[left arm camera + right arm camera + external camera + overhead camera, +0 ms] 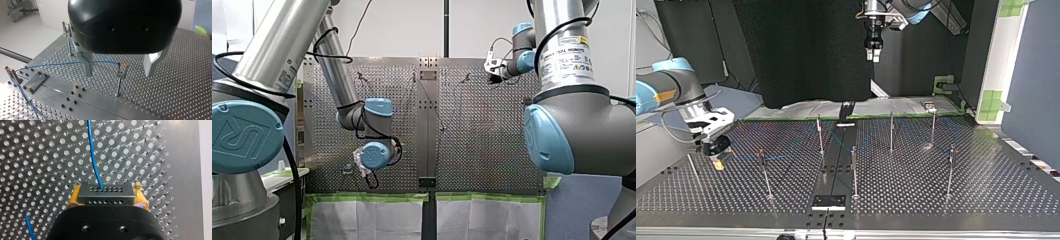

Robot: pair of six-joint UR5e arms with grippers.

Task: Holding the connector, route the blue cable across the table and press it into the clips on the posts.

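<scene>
Right wrist view has my right gripper (107,196) clamped on the connector (106,192), one yellow pad (74,197) pressed against each of its short ends. The grey block lies crosswise to the fingers, its long axis running from pad to pad, and its face with the rows of small holes points away from the gripper. From the middle of that face the blue cable (93,157) runs nearly straight ahead, low over the perforated table (155,157).

Seen from across the table in the top view, this gripper hangs just above the table at the view's left. The cable shows faintly from it toward the nearest post (763,165), at the view's right of the gripper.

My left gripper (120,72) is held well above the table, its metal fingers (87,63) spread wide and holding nothing. Below them, the cable meets the clip (121,68) on top of a post.
</scene>
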